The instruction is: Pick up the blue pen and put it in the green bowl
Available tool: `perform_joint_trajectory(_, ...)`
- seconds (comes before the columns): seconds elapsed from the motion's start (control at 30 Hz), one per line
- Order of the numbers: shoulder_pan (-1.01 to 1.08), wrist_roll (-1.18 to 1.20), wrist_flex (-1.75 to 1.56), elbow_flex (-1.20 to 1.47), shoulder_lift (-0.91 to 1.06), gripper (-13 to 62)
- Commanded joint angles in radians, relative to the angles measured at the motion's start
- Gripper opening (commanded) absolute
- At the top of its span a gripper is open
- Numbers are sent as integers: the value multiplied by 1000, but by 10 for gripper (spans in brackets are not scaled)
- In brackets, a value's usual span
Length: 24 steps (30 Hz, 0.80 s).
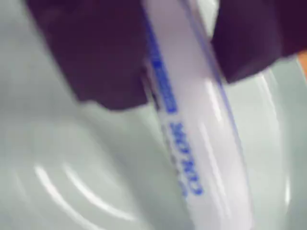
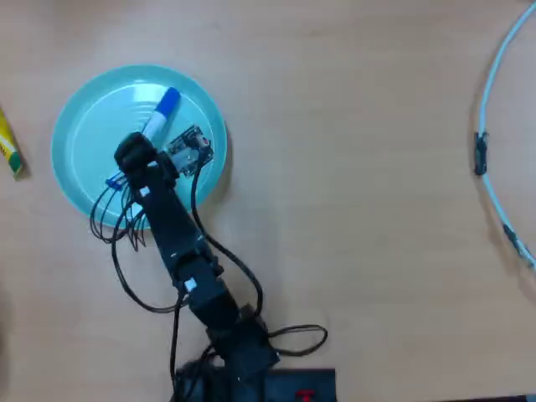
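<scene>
Your fingers (image 1: 103, 57) sit dark on either side of the white barrel in the wrist view, clamped on the blue pen (image 1: 196, 124), and the gripper (image 1: 180, 52) carries it over the pale floor of the green bowl (image 1: 72, 158). That view is smeared, so you cannot read how firm the pinch is or how high the pen hangs above the dish.

Work across the overhead view from the left. A yellow-green object (image 2: 10, 151) lies on the table just beside the bowl's left rim; it is not your target, so keep clear of it. Next comes the green bowl (image 2: 84, 159), with the pen (image 2: 161, 110) slanting over its middle, blue cap toward the upper right and the small tip poking out lower left of the gripper (image 2: 134, 159). Everything you need is inside the rim.

The risks, as I judge them: let go from too high and the round barrel may bounce or roll on the shallow dish and slide over the low rim. The loose cables (image 2: 113, 222) draped over the bowl's near edge could drag it when you pull back. At far right a pale cable (image 2: 494, 100) is well apart.
</scene>
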Motion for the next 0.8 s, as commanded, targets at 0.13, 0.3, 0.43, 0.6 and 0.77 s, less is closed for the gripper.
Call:
perform_joint_trajectory(0.13, -6, 0, -189, -41, 23, -66)
perform_joint_trajectory(0.3, -6, 8, -189, -55, 23, -67)
perform_joint_trajectory(0.43, 2, -5, -198, -34, 20, -65)
perform_joint_trajectory(0.6, 0, 11, -189, -23, 20, -51)
perform_joint_trajectory(0.77, 2, 14, -84, -38, 23, 51)
